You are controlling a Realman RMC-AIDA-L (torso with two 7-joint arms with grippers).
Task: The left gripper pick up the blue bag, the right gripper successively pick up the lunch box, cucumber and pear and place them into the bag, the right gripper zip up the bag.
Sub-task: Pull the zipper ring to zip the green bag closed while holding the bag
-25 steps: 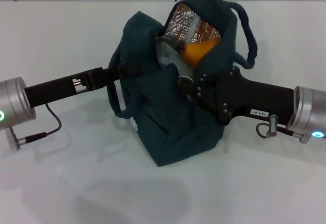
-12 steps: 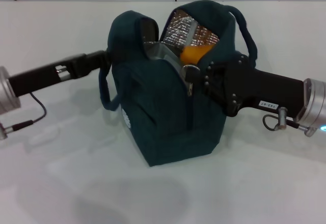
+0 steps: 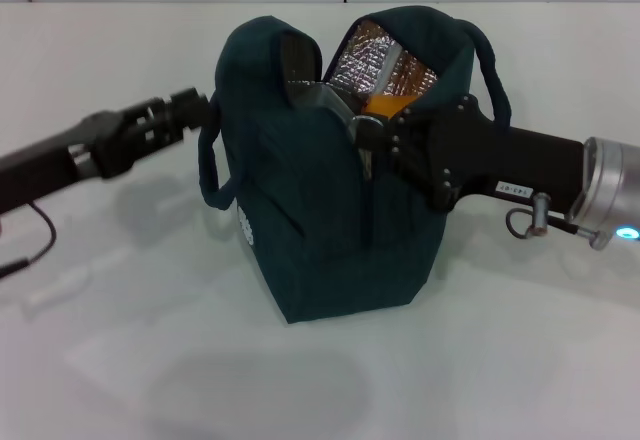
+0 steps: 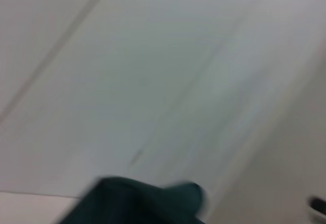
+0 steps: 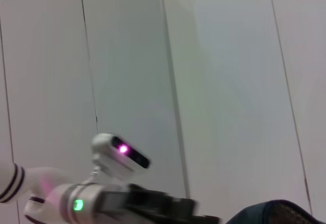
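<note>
With only the right one gripping the blue bag, both tools lack legible writing.

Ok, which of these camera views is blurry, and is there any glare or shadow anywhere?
Left wrist view: smeared, only a dark bag edge readable. Head view: sharp, the foil lining glints, soft shadow on the table before the bag. Right wrist view: mildly soft, no glare.

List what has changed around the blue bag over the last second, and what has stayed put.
The blue bag has been pulled from a slump to upright and shifted slightly toward the robot's left. The left pincer rose and drew back at the bag's left edge. The right pincer stayed at the zipper by the opening. The mouth remains partly open, silver lining and something orange showing.
</note>
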